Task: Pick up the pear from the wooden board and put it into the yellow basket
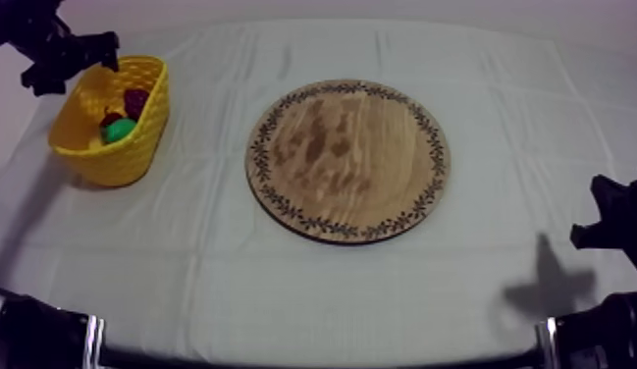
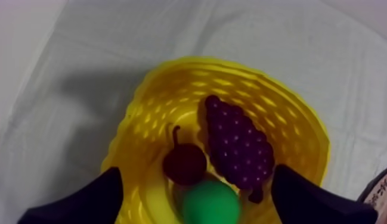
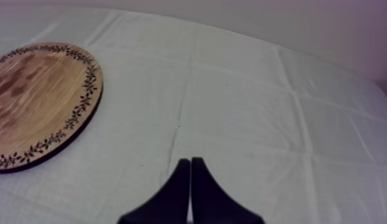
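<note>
Pear point(image 2: 210, 202), bright green, lies inside the yellow basket point(image 1: 137, 147), down against its floor at the near wall in the left wrist view. Touching it is the small red fruit point(image 2: 183, 164), dark with a thin curved stem. The bunch of grapes point(image 2: 237, 143) lies just beside both, along the basket's floor. From above, the basket stands at the left side of the bench, on the grey-white cloth point(image 1: 283, 285), well apart from the wooden board point(image 1: 347, 160), which sits near the middle with its patterned rim all round.

The left tool point(image 2: 197, 168) hangs over the basket with its two black fingers spread wide, nothing between them; the pear shows below the gap. In the top view the left tool is above the basket's far rim.

The right tool point(image 3: 190, 162) is held well up at the right side of the bench, its fingers pressed together into a narrow wedge, over bare cloth beside the board
</note>
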`<state>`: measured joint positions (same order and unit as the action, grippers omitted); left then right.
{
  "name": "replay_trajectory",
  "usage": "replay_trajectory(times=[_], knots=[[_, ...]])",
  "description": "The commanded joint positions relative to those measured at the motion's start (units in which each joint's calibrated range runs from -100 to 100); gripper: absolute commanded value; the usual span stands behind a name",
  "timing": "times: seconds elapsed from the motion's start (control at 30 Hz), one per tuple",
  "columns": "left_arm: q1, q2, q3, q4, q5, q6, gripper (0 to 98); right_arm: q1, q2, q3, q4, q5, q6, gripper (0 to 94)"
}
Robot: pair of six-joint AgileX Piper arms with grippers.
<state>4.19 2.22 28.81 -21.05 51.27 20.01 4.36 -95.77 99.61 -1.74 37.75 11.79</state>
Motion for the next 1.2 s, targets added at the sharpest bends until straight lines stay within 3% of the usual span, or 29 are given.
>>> replay_trajectory(times=[0.0,0.37,0.47,0.7,0.97,1.17], knots=[[-0.06,-0.43,-0.09,-0.05,-0.07,0.12,86.7,0.0,0.01,0.05,0.01,0.0,0.0,0.5],[0.07,-12.23,3.92,-0.87,-7.9,-0.51,24.6,0.0,0.01,0.05,0.01,0.0,0.0,0.5],[0.54,-17.65,7.07,-0.84,-9.58,-1.31,13.0,0.0,0.01,0.05,0.01,0.0,0.02,0.5],[0.23,-33.26,18.7,-0.76,-17.06,-2.72,1.9,0.0,0.01,0.05,0.01,0.0,0.01,0.5],[0.0,-53.03,36.36,-0.75,-20.46,-5.04,0.1,0.0,0.01,0.05,0.01,0.0,0.0,0.5],[-0.59,-67.7,49.12,-0.75,-26.32,-4.29,0.0,0.0,0.01,0.05,0.01,0.0,0.0,0.5]])
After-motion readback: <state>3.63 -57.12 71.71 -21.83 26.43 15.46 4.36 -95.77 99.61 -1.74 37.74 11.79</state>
